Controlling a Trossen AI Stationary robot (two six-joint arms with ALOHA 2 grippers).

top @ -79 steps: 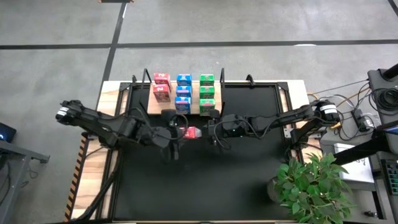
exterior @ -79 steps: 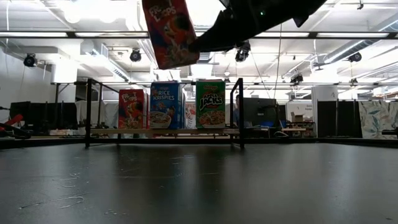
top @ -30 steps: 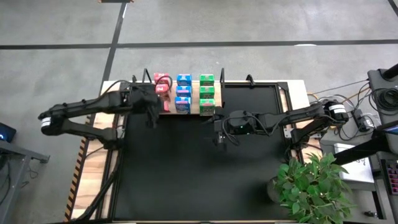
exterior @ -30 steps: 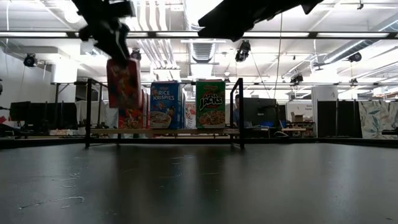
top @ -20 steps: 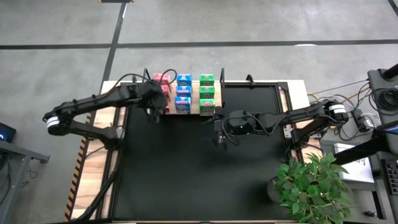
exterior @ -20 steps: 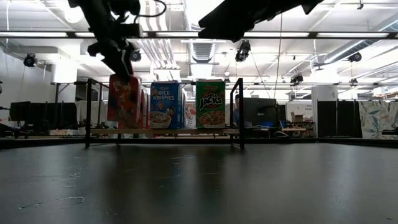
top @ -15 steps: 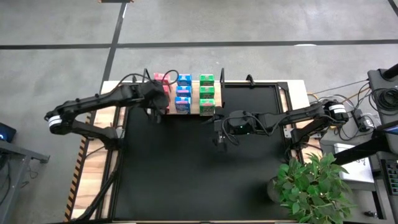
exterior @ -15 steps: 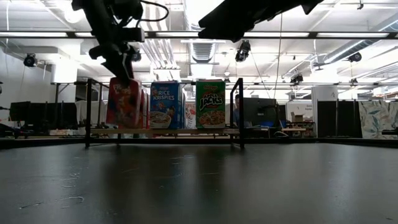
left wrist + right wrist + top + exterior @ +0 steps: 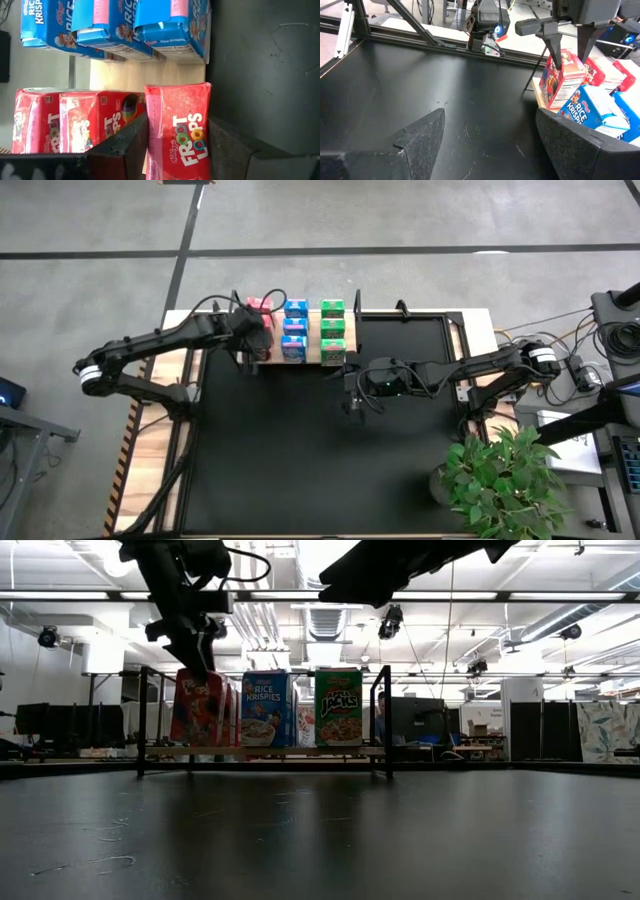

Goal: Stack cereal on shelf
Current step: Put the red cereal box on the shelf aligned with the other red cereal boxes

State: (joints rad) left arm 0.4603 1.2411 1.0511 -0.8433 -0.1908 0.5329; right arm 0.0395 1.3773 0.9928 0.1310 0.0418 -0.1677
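The shelf [image 9: 313,340] at the table's far edge carries rows of pink-red, blue [image 9: 294,328] and green [image 9: 333,328] cereal boxes standing on their bases. My left gripper [image 9: 252,340] is over the shelf's left end, shut on a pink-red cereal box [image 9: 177,132] that stands at the front of the red row [image 9: 197,707]. My right gripper [image 9: 490,112] hovers open near the shelf's right front corner [image 9: 345,385], holding nothing. My left gripper pinches the pink-red box between its two fingers, one on the near broad face [image 9: 555,71] and one on the far face, close to the box's top edge [image 9: 152,140]. The fingers come from above, pointing down. The box stands upright with its base on the shelf board [image 9: 300,751].
Thin black posts [image 9: 141,720] stand at the shelf's ends. The black mat [image 9: 320,460] spreads in front of the shelf. A potted plant [image 9: 500,480] stands at the near right corner; cables and gear lie off the right edge.
My left gripper has gone toward the far edge and down with the pink-red box. The box hung above and in front of the shelf's left end; now it stands on the board in front of the other red boxes.
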